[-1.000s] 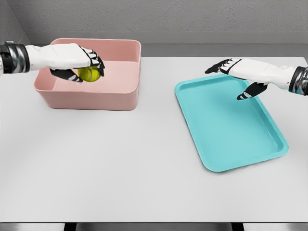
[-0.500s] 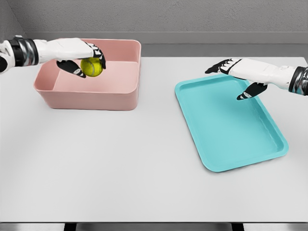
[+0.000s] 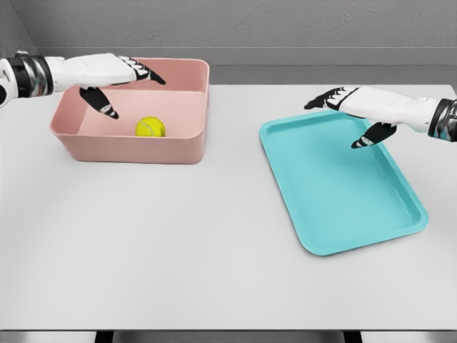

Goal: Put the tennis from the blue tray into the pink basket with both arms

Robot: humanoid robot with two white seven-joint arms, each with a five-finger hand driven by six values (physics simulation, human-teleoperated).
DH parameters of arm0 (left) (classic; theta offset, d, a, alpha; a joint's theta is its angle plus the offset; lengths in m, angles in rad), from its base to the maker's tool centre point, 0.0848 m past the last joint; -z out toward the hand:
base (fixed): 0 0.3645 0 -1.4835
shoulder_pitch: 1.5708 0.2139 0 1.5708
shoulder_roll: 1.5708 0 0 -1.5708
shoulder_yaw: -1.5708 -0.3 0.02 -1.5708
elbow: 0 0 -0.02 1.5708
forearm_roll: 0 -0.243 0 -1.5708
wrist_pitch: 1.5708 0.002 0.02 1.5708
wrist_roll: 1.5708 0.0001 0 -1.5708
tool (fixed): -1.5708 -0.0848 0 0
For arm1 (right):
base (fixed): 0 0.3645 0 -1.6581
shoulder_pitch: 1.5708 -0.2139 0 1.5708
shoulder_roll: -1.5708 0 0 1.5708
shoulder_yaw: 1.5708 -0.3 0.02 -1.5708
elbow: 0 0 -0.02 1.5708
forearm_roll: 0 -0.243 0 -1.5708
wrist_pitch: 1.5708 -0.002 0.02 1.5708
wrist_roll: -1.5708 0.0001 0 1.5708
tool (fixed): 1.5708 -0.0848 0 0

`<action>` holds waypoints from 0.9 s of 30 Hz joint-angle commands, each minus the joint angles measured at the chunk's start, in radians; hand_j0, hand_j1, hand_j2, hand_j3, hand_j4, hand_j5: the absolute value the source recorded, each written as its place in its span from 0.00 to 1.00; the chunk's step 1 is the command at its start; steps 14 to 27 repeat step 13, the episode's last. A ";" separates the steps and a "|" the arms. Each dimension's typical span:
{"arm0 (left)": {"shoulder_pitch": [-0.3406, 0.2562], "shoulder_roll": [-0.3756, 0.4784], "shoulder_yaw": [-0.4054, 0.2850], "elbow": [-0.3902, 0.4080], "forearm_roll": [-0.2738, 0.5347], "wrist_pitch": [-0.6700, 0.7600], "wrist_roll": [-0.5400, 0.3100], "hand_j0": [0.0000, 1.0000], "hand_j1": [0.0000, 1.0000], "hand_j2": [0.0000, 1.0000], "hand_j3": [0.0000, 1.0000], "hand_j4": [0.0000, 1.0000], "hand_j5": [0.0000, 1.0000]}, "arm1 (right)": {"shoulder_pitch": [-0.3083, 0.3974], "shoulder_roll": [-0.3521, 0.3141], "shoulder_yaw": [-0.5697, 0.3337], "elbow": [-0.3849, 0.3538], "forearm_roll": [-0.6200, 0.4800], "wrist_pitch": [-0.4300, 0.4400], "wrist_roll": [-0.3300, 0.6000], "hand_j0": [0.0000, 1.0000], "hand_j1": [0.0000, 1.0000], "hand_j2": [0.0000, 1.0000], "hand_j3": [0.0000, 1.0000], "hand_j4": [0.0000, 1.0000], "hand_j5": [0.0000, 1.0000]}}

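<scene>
Since the yellow-green felt tennis ball (image 3: 151,127) rests inside our pink plastic basket (image 3: 182,148) at ten o'clock, both hands' fingers (image 3: 150,74) hang spread, empty.

light: bright, even, overhead | shadows: soft, faint | focus: sharp | glare: none
</scene>
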 commanded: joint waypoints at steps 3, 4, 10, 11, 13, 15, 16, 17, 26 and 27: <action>0.041 0.152 -0.002 -0.265 0.131 0.003 0.001 1.00 1.00 1.00 1.00 1.00 1.00 | 0.000 -0.001 -0.001 0.000 -0.007 0.002 0.000 1.00 1.00 1.00 1.00 1.00 1.00; 0.057 0.206 -0.001 -0.307 0.162 0.003 0.001 1.00 1.00 1.00 1.00 1.00 1.00 | 0.000 -0.001 -0.001 0.000 -0.007 0.002 0.000 1.00 1.00 1.00 1.00 1.00 1.00; 0.130 0.304 0.002 -0.394 0.257 0.003 0.001 1.00 1.00 1.00 1.00 1.00 1.00 | 0.000 -0.001 -0.001 -0.002 -0.007 0.002 0.000 1.00 1.00 1.00 1.00 1.00 1.00; 0.137 0.312 0.002 -0.393 0.257 0.003 0.038 1.00 1.00 1.00 1.00 1.00 1.00 | 0.000 -0.001 -0.001 -0.002 -0.007 0.002 0.000 1.00 1.00 1.00 1.00 1.00 1.00; 0.153 0.313 0.002 -0.394 0.255 0.003 0.093 1.00 1.00 1.00 1.00 1.00 1.00 | 0.000 -0.001 -0.001 -0.002 -0.007 0.002 0.000 1.00 1.00 1.00 1.00 1.00 1.00; 0.153 0.313 0.002 -0.394 0.255 0.003 0.093 1.00 1.00 1.00 1.00 1.00 1.00 | 0.000 -0.001 -0.001 -0.002 -0.007 0.002 0.000 1.00 1.00 1.00 1.00 1.00 1.00; 0.153 0.313 0.002 -0.394 0.255 0.003 0.093 1.00 1.00 1.00 1.00 1.00 1.00 | 0.000 -0.001 -0.001 -0.002 -0.007 0.002 0.000 1.00 1.00 1.00 1.00 1.00 1.00; 0.153 0.313 0.002 -0.394 0.255 0.003 0.093 1.00 1.00 1.00 1.00 1.00 1.00 | 0.000 -0.001 -0.001 -0.002 -0.007 0.002 0.000 1.00 1.00 1.00 1.00 1.00 1.00; 0.153 0.313 0.002 -0.394 0.255 0.003 0.093 1.00 1.00 1.00 1.00 1.00 1.00 | 0.000 -0.001 -0.001 -0.002 -0.007 0.002 0.000 1.00 1.00 1.00 1.00 1.00 1.00; 0.153 0.313 0.002 -0.394 0.255 0.003 0.093 1.00 1.00 1.00 1.00 1.00 1.00 | 0.000 -0.001 -0.001 -0.002 -0.007 0.002 0.000 1.00 1.00 1.00 1.00 1.00 1.00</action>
